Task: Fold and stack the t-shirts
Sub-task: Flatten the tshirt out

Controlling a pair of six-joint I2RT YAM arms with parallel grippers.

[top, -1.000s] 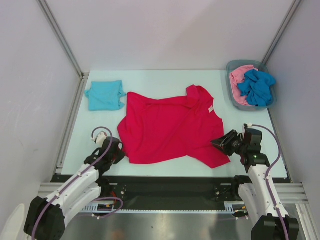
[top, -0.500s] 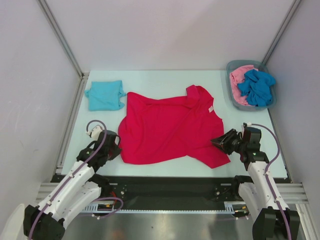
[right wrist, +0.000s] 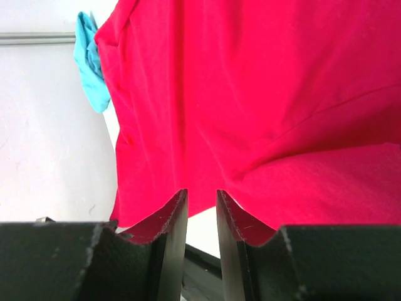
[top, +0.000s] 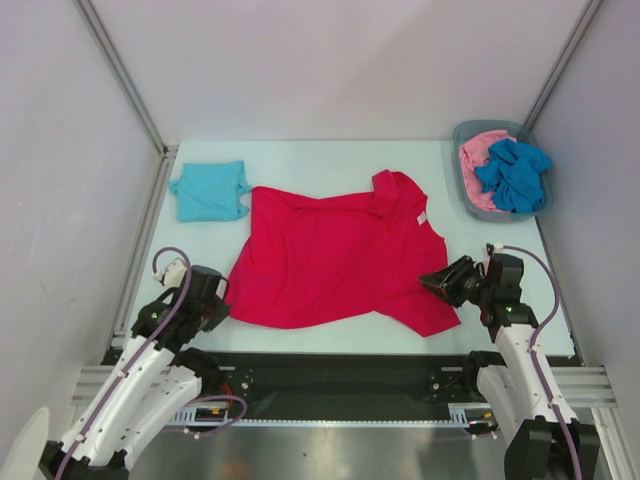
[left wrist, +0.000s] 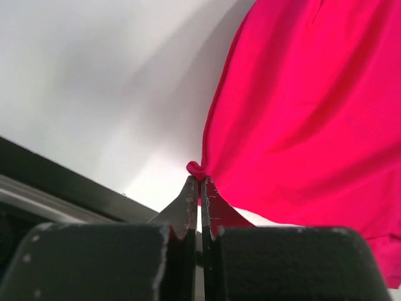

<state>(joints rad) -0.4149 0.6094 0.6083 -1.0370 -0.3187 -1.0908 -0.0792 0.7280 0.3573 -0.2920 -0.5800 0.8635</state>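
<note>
1. Looking down from the top view, the red t-shirt [top: 335,260] lay spread on the middle of the bench [top: 330,160]. Its long axis ran left to right, with the collar toward the far right. The left gripper [top: 215,300] sat at its near-left corner and the right gripper [top: 437,283] at its near-right sleeve, so each arm was nearest its own end. A folded teal t-shirt [top: 210,190] lay far left, just beside the red one. A pink t-shirt [top: 478,160] and a blue t-shirt [top: 515,172] sat crumpled in the grey bin [top: 462,135] at the far right.
2. In the left wrist view, the left gripper [left wrist: 199,179] was pinched tight on a small nub of the red corner, and the cloth ran away from it over pale, smooth bench.
3. In the right wrist view, the right gripper [right wrist: 202,194] had its jaws a narrow way apart, with bench showing through the gap. The red edge lay just past the tips and nothing was seen clamped. The bare bench beyond the shirt looked room enough for a fold.
</note>
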